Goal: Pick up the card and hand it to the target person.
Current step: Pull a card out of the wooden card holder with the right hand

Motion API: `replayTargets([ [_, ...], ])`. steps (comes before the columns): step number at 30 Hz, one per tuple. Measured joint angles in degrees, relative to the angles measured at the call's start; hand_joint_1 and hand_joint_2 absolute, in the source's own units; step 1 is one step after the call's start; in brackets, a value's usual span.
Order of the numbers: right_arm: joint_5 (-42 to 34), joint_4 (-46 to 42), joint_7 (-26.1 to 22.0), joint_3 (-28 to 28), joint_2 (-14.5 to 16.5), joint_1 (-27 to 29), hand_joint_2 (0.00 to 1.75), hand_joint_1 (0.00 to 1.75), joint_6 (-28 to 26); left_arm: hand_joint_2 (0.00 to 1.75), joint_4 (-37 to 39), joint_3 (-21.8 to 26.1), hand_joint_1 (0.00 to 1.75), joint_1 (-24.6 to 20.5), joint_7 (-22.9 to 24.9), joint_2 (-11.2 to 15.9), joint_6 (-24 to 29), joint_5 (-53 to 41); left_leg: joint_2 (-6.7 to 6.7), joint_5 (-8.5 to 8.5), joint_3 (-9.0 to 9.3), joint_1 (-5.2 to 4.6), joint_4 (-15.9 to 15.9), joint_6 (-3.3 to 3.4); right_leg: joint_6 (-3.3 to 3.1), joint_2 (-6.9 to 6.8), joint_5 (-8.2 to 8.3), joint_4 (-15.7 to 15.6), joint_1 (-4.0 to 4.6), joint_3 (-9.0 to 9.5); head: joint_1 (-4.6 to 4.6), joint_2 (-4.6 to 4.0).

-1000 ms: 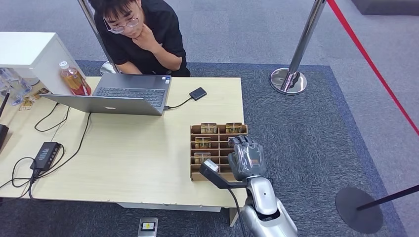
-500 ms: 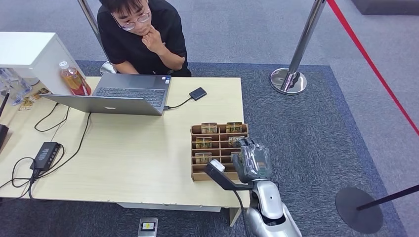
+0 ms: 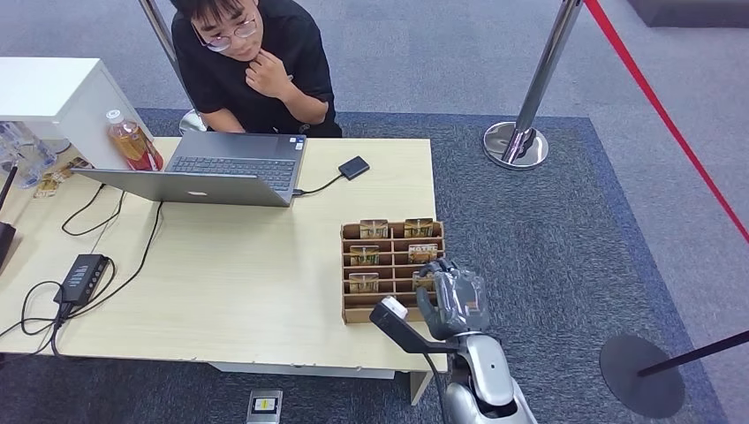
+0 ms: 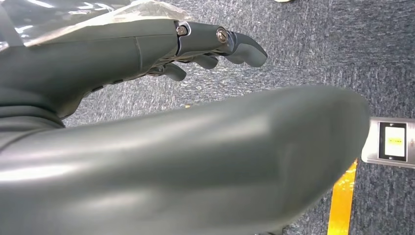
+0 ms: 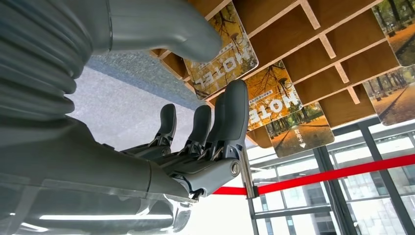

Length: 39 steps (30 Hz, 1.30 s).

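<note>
We're early: right hand, fingers half curled and holding nothing, hovers at the wooden card rack on the desk, hotel card unpicked, handover to person pending.

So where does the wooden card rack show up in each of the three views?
Head view: the wooden card rack sits on the table's near right part, just ahead of the right robot hand.
Left wrist view: not in it; the picture shows the left robot hand over carpet.
Right wrist view: its compartments lie beyond the fingers.
Shared landmark: the red barrier tape.
</note>
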Motion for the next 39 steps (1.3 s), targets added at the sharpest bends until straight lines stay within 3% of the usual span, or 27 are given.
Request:
replayTargets([
  [39,-0.6,7.3,-0.6,-0.8,0.1,-4.8,1.75,0.86,-1.5,0.00,0.0,0.0,0.00,0.0,0.2,0.0,0.4,0.0,0.00,0.00,0.00,0.00,0.0,0.00,-0.01,0.00,0.01,0.0,0.00,0.00,0.01,0.01],
])
